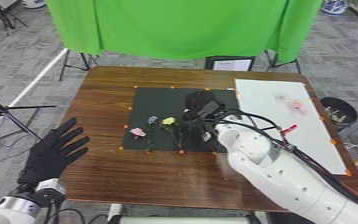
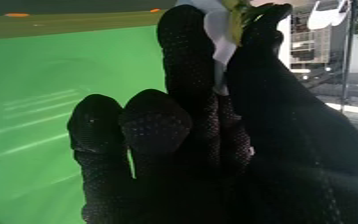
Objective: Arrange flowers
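On the dark mat (image 1: 162, 95) lie a pink flower (image 1: 138, 132), a bluish one (image 1: 152, 120) and a yellow one (image 1: 168, 121), green stems pointing toward the robot. A small whitish thing (image 1: 206, 136) is beside the right forearm. My right hand (image 1: 202, 102) is over the mat's far right part, beyond the flowers. In the right wrist view, that hand (image 2: 189, 55) pinches a white flower (image 2: 216, 27) with some green between thumb and finger. My left hand (image 1: 53, 152) is at the table's left edge, fingers straight and spread, holding nothing.
Right of the mat lies a long white sheet (image 1: 278, 130) with faint pink and grey patches. Small orange markers edge the mat and sheet. A green cloth (image 1: 184, 30) hangs behind the table; a dark bin (image 1: 339, 111) stands off its right side.
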